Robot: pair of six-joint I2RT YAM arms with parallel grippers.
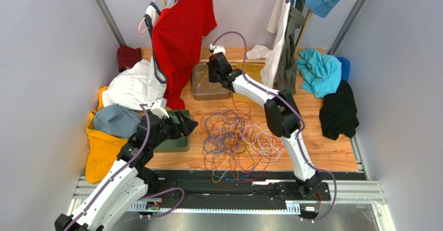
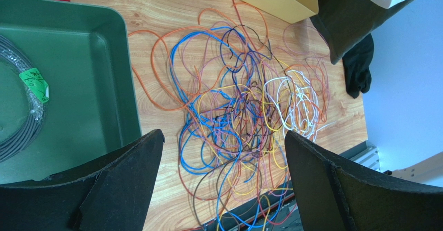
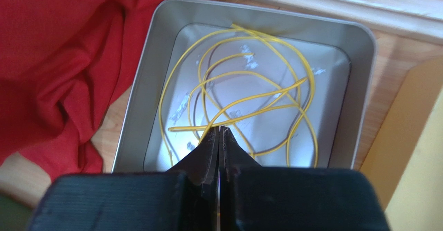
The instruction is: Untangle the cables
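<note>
Left arm (image 1: 117,184) and right arm (image 1: 297,152) had white link shells and black joint housings. Lilac hoses (image 1: 232,33) ran along both. Left gripper (image 2: 223,143) had matte black wedge fingers (image 2: 125,179).

You had, ahead of the jaws of the right gripper (image 3: 219,131): silver tray (image 3: 359,86), smooth dull metal; yellow cable (image 3: 244,100), glossy plastic sheath. Left of them: red cloth (image 3: 62,60), matt. Between the jaws of the left gripper (image 2: 222,135): table (image 2: 166,13), grained wood; outside them: green tray (image 2: 88,60), matt plastic.
</note>
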